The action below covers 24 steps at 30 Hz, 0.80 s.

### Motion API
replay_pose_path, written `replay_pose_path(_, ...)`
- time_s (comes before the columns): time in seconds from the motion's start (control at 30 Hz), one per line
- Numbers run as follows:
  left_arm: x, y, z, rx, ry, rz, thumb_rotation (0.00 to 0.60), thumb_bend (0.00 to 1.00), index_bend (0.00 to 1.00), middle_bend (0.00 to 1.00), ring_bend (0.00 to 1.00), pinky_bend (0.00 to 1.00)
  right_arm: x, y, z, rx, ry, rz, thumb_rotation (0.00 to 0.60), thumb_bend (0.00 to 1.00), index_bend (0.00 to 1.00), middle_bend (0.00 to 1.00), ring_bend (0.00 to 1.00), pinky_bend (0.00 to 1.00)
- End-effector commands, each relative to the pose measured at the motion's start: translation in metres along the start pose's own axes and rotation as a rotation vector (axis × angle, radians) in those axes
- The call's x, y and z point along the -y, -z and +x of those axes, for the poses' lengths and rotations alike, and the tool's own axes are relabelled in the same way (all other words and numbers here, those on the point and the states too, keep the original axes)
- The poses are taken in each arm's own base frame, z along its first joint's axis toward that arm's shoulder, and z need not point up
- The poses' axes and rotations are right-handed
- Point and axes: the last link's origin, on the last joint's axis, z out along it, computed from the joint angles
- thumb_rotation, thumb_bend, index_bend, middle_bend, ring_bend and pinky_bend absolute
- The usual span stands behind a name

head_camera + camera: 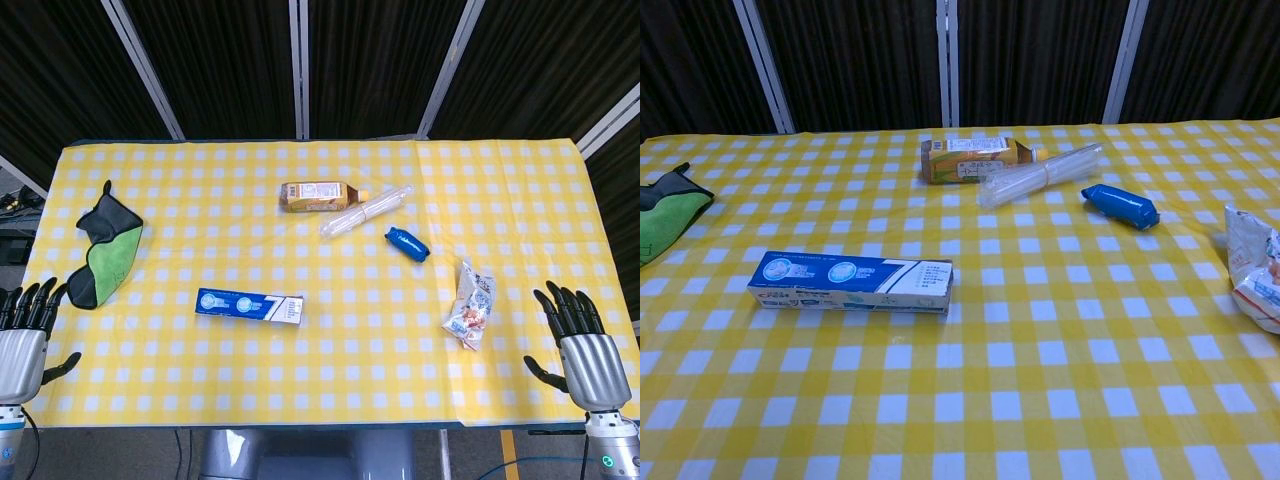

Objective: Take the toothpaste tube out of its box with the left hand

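Note:
A blue and white toothpaste box (250, 305) lies flat on the yellow checked tablecloth, left of centre, its long side running left to right; the chest view shows the toothpaste box (852, 283) closed, with no tube showing. My left hand (22, 345) hovers at the table's near left corner, fingers apart and pointing up, holding nothing, well left of the box. At the near right corner my right hand (582, 345) is likewise open and empty. Neither hand appears in the chest view.
A green and black cloth (104, 250) lies at the left. Further back sit a brown bottle (318, 196) on its side, a clear plastic bundle (366, 211) and a small blue packet (407, 243). A white snack bag (471, 305) lies at the right.

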Motion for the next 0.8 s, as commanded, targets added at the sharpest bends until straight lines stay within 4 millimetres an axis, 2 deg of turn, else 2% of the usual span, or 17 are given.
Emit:
replay_pose_path(0.03,0.0005,-0.0009,-0.0012,0.006,-0.002,0.002,0.6,0.14,0.0,0.0,0.0,0.0,-0.0004,-0.0012,-0.003,0.007,0.004,-0.002,0.6,0.08,0.01,0.0,0.0,0.0)
replay_pose_path(0.8,0.0004,-0.0013,-0.0016,0.017,-0.001,0.001,0.6,0.14,0.0,0.0,0.0,0.0,0.0016,0.0001,-0.0047,0.013,0.006,0.002,0.6,0.08,0.01,0.0,0.0,0.0)
